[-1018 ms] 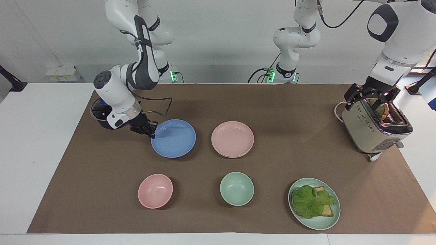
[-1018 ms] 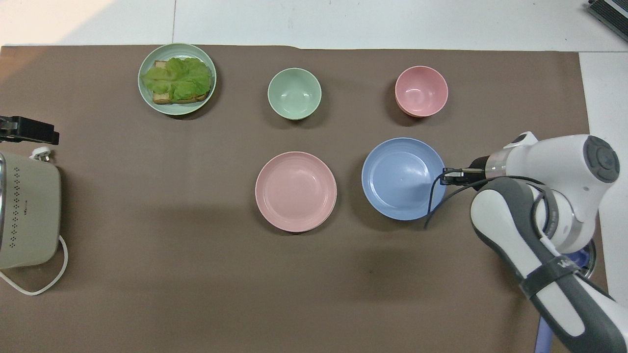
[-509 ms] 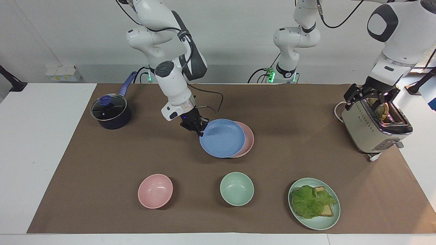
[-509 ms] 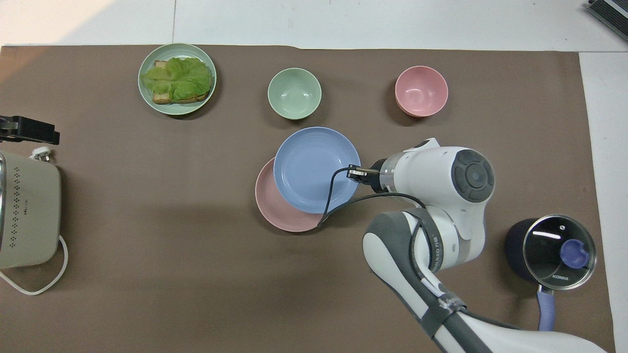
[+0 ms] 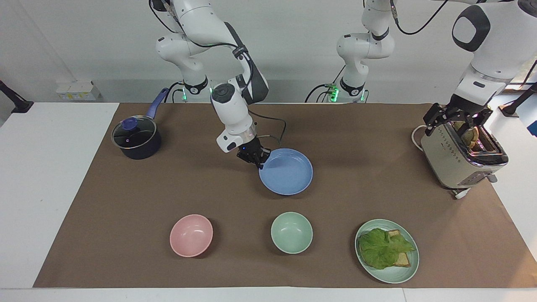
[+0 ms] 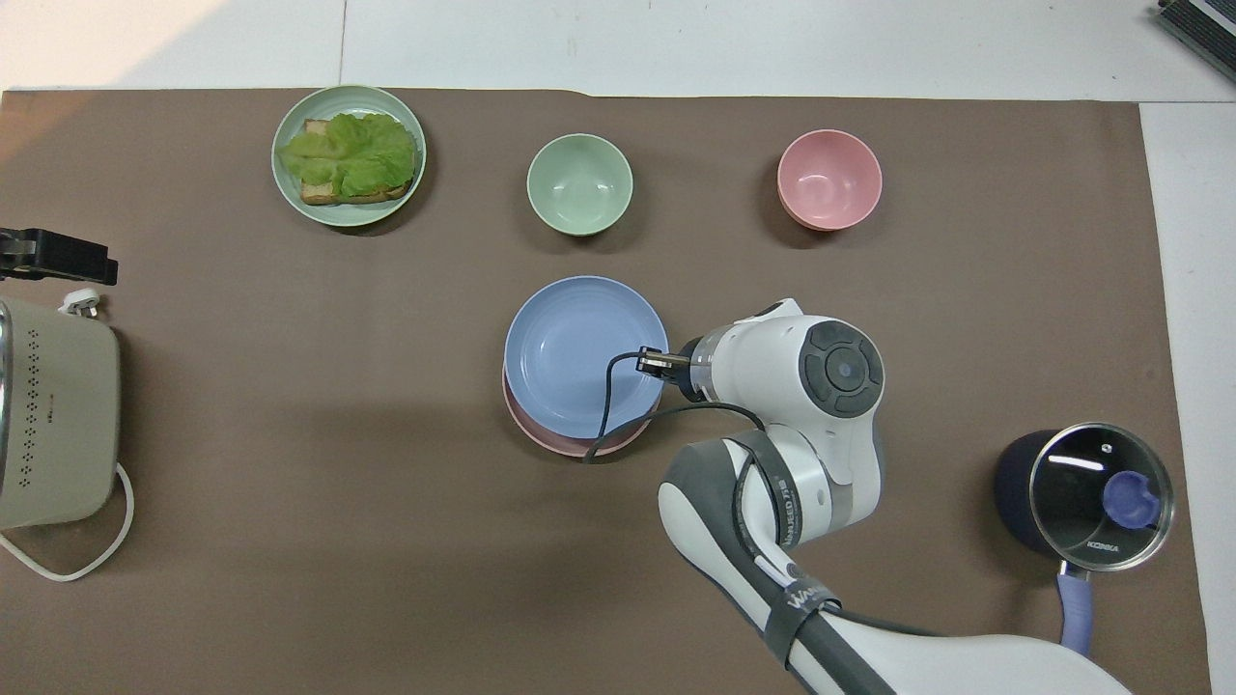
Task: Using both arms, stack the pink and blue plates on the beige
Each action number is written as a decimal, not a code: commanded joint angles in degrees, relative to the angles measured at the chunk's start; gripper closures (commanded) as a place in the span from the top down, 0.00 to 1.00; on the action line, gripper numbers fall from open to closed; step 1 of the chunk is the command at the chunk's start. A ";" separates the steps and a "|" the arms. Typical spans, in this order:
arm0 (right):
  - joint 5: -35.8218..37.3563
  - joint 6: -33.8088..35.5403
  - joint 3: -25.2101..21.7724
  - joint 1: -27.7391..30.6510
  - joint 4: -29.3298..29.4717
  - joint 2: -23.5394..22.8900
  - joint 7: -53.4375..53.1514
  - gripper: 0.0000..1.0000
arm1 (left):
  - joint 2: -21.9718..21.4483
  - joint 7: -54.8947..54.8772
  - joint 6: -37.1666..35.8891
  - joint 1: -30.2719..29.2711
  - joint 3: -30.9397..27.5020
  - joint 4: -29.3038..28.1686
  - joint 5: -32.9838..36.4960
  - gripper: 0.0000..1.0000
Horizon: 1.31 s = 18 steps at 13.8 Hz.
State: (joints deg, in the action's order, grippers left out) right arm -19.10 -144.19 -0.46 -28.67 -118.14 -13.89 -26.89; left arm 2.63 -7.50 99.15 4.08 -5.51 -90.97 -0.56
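My right gripper (image 5: pixel 261 162) is shut on the rim of the blue plate (image 5: pixel 287 172), on the edge toward the right arm's end of the table. The blue plate (image 6: pixel 579 352) sits over the pink plate (image 6: pixel 568 444) and covers nearly all of it; only a thin pink crescent shows in the overhead view. I cannot tell whether the two plates touch. The beige plate shows in neither view. My left gripper (image 5: pixel 457 119) waits open over the toaster's slots.
A toaster (image 5: pixel 457 161) with bread in it stands at the left arm's end. A lidded dark pot (image 5: pixel 135 140) sits at the right arm's end. Farther from the robots lie a pink bowl (image 5: pixel 191 235), a mint-green bowl (image 5: pixel 291 232) and a pale green plate (image 5: pixel 394 277) with lettuce on toast.
My right arm has lifted the blue plate by its rim and carried it from beside the pot to over the pink plate. The left arm has not moved.
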 commanded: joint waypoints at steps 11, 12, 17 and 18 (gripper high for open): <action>0.55 6.45 -1.03 0.63 2.73 2.28 -1.85 1.00 | -0.26 -0.41 -2.55 -0.56 0.41 0.45 1.17 1.00; 4.13 8.12 -1.30 2.02 3.00 3.34 -1.93 1.00 | -0.26 -0.50 -2.65 -0.48 0.41 0.45 1.17 1.00; 17.07 16.91 -1.21 12.21 6.43 9.32 0.25 1.00 | -0.52 -0.50 -4.49 -0.48 0.41 0.45 1.08 1.00; 17.69 17.53 -1.21 14.23 6.52 10.37 1.31 1.00 | -0.61 -0.50 -5.45 -0.56 0.41 0.45 1.17 1.00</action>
State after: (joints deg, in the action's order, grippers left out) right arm -3.68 -128.52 -2.27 -17.70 -111.72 -5.59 -27.21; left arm 2.57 -7.50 95.90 4.08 -5.51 -90.97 -0.55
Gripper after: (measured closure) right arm 0.000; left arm 0.000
